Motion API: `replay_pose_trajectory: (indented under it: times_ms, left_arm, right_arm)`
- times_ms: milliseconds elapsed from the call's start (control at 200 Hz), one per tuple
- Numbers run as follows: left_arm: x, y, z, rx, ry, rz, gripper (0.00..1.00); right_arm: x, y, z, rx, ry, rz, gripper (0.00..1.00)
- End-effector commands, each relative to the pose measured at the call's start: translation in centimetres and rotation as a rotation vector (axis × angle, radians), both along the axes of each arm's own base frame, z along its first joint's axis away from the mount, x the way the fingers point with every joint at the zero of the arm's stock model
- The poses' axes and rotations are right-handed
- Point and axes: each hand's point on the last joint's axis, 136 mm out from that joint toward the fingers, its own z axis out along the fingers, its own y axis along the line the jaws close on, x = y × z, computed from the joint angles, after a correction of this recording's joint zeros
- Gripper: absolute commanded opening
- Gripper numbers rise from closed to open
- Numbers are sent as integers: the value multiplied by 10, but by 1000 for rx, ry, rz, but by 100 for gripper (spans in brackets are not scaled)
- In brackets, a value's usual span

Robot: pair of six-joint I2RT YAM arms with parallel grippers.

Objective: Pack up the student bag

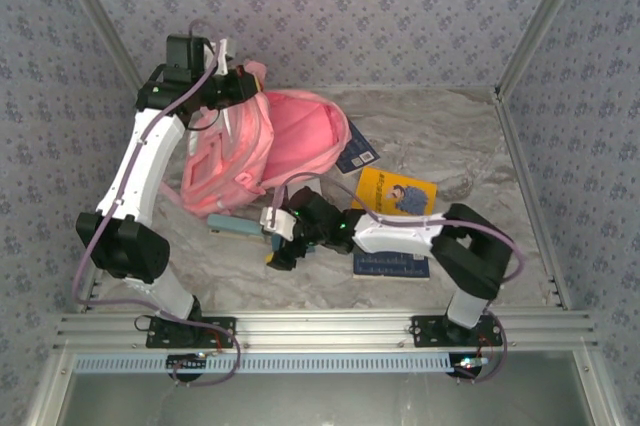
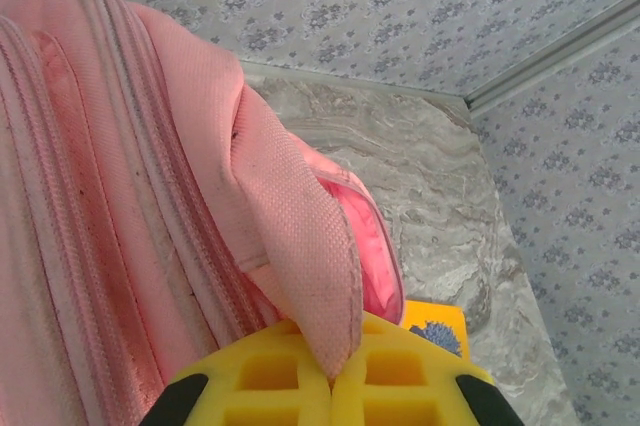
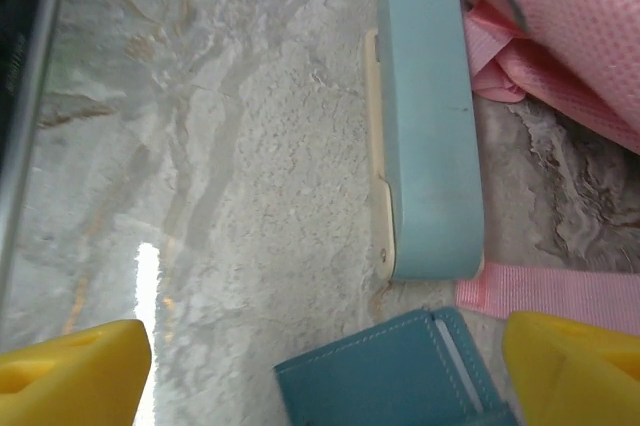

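My left pincer (image 2: 333,374) is pressed together on a fold of pink cloth at the rim of the student bag (image 1: 262,146). The bag lies on the left half of the marble table (image 1: 450,136), toward the back, with its opening showing on its right side. I judge this pinch is what props the mouth agape, so my first care is to hold that fold up and steady while my other arm works. Just beside the bag's near edge lies a pale blue case (image 3: 430,136). Past the right end of that is a teal wallet (image 3: 385,376), with a pink strap (image 3: 560,298) of the bag trailing close by it. My right pincer (image 3: 320,371) hangs over the wallet, spread wide and gripping nothing, its fingers (image 3: 75,376) standing to either side. The wallet sits nearer my right finger than my left, so I should centre myself over it before I come down. Then I should descend straight, close across the wallet alone, and mind that the strap is not caught in the bite or the case nudged. Once I have lifted it, the way to the bag's mouth looks short. To the right of the bag wait a dark blue book (image 1: 358,153), tucked against its edge, and a yellow book (image 1: 395,191) beyond it.
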Motion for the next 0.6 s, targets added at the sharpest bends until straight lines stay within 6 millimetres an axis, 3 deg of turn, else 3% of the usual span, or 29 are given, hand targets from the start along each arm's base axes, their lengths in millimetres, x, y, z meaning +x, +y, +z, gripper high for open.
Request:
replay_pose_trajectory:
  times_ms: [0,235,255,345,595]
  left_arm:
    - [-9,-1,52,-65,-154,-26,0]
    - [-11,-4,50,-92,-145,-39,0]
    - [-12,-4,50,-95,-144,-42,0]
    - [-12,-4,50,-100,-142,-43,0]
    - [-15,-3,51,-101,-147,-44,0]
  right_arm:
    - [17,24,14,70,-84,57,95]
    - [37,42,-21,36,-25,1,96]
    - [43,50,-11,59,-38,-6,96]
    - [50,57,-23,43,-15,-35,94]
    - [49,64,-48,-36,-20,-61,88]
